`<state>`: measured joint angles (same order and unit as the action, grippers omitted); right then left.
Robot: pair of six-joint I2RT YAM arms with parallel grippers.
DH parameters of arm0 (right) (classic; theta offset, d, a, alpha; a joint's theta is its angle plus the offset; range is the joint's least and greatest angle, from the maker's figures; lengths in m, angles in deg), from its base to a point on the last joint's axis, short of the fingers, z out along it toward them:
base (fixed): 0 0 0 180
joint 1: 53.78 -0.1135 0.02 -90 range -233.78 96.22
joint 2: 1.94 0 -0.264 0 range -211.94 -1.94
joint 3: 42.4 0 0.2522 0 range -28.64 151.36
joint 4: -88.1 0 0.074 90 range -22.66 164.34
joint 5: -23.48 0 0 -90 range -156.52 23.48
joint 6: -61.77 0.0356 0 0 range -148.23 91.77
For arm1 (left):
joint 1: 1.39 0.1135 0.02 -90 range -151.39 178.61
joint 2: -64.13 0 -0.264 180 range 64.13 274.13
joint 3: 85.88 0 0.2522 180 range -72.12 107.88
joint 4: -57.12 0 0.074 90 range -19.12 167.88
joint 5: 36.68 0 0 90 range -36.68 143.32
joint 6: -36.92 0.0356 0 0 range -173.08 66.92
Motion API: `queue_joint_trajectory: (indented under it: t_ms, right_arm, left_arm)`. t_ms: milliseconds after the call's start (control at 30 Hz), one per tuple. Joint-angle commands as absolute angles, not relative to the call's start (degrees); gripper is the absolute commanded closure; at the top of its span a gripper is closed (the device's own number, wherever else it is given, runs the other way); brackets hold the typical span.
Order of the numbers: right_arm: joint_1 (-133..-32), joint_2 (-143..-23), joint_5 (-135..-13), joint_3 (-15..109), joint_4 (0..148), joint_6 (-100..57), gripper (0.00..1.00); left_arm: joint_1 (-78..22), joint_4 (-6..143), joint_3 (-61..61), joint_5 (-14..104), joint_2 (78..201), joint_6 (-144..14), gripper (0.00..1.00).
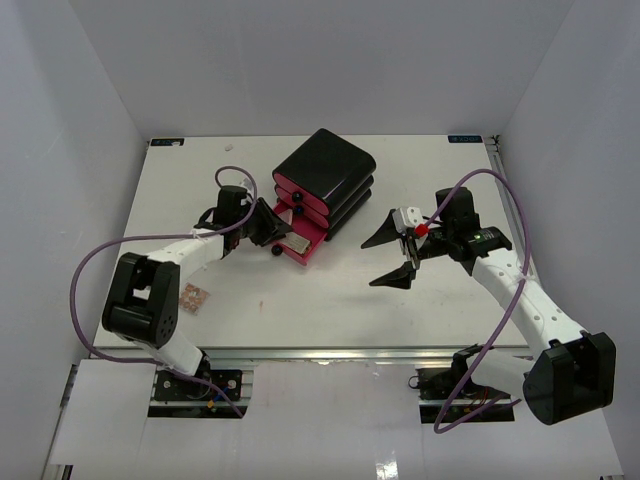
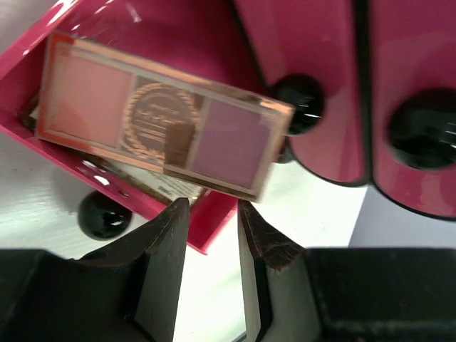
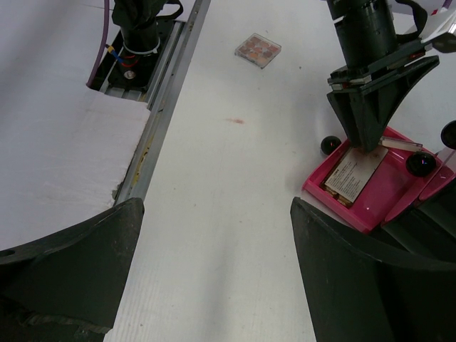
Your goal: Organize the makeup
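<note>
Left wrist view: I see a rose-gold palette (image 2: pixel 160 125) lying tilted across the open pink drawer (image 2: pixel 178 28), its low corner out past the drawer's rim. It has a pale pink pan, a mauve pan and a round gold emblem between them. There is lettering in the emblem, but it is too blurred for me to read.

Under the palette lies a second flat item (image 2: pixel 160 184) with a white label. From the right wrist view that label carries lines of fine print, too small to make out.

My left gripper (image 1: pixel 268 225) is at the drawer's front edge. Its fingers (image 2: pixel 164 249) stand a narrow gap apart with only table and drawer rim showing between them. The palette sits just beyond the tips, not pinched.

The drawer is the bottom one of a black box (image 1: pixel 325 170), and it is pulled out towards the left arm. Its black knob (image 2: pixel 105 214) is just beside the left finger. The two drawers above it are pushed in.

A small square compact (image 1: pixel 195 297) of pinkish-brown pans lies on the table (image 1: pixel 330 300) by the left arm, well apart from the box. A faint pink smear (image 1: pixel 262 303) marks the table between them.

My right gripper (image 1: pixel 395 255) hangs over the table to the right of the box, jaws spread wide and empty.
</note>
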<state>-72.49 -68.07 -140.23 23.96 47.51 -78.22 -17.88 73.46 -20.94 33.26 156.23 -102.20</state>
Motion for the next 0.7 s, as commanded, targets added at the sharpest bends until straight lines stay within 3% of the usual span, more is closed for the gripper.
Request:
queue_joint_trajectory:
  t_ms: [0, 667]
  right_arm:
    - [-71.8, -68.0, -142.1, 23.2, 48.8, -78.7, 0.1]
    - [-71.6, -68.0, -142.4, 23.2, 48.8, -78.6, 0.1]
  left_arm:
    - [-18.2, 73.9, -18.9, 34.3, 157.2, -100.4, 0.56]
    - [-18.2, 77.4, -18.8, 35.1, 151.6, -96.3, 0.55]
